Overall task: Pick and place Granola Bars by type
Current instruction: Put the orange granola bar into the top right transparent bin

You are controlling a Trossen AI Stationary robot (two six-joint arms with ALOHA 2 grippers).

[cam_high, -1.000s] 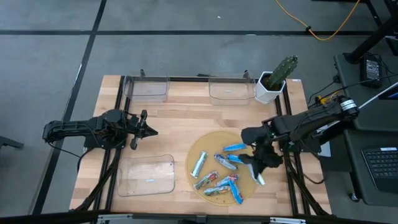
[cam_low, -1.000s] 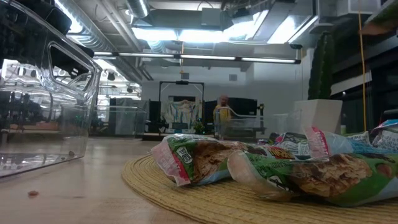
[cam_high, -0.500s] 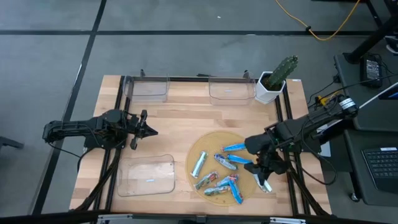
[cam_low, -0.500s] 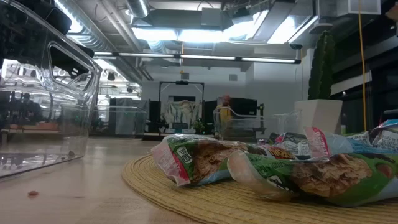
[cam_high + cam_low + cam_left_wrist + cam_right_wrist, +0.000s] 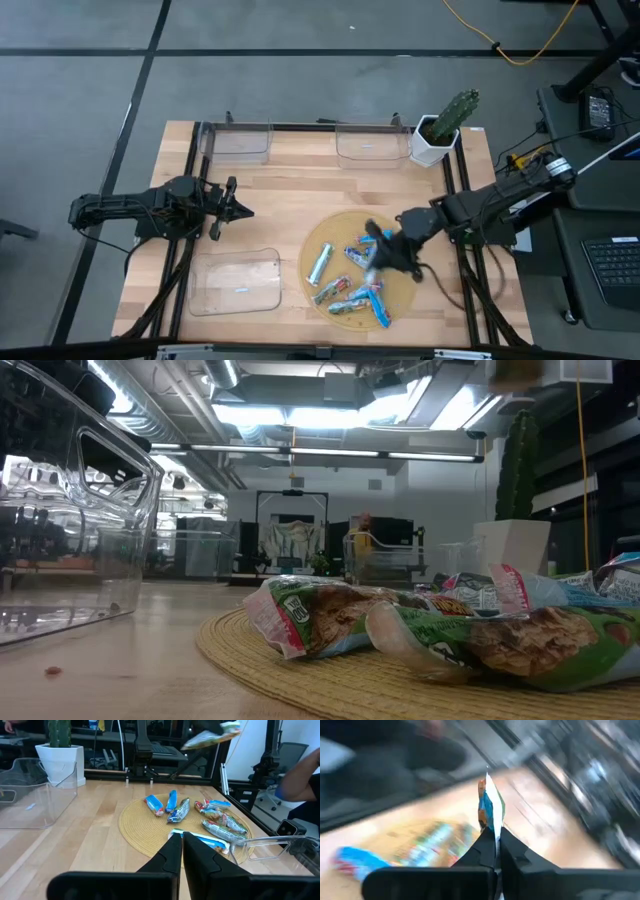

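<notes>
Several foil-wrapped Granola Bars, blue, silver and green multicoloured, lie on a round woven mat at the table's near right; the left wrist view shows them spread over it. My right gripper hangs blurred over the mat, shut on one green multicoloured bar. In the left wrist view that bar is high above the mat. My left gripper waits shut at the table's left, pointing toward the mat, its fingertips holding nothing. My right gripper pinches the green multicoloured bar between its two fingers by one end. The rest of the bar sticks out past the fingertips, seen edge-on. The bar is lifted well clear of the mat and tilted.
A clear plastic tray lies at the near left beside the mat. Two more clear trays stand along the far edge. A potted cactus stands at the far right corner. A person's arm shows beyond the table.
My right gripper has swung from the mat's near right edge toward the table's left and up, over the mat. It has rolled and tipped up from pointing steeply down. It has stayed shut on the green multicoloured bar and carried it along.
</notes>
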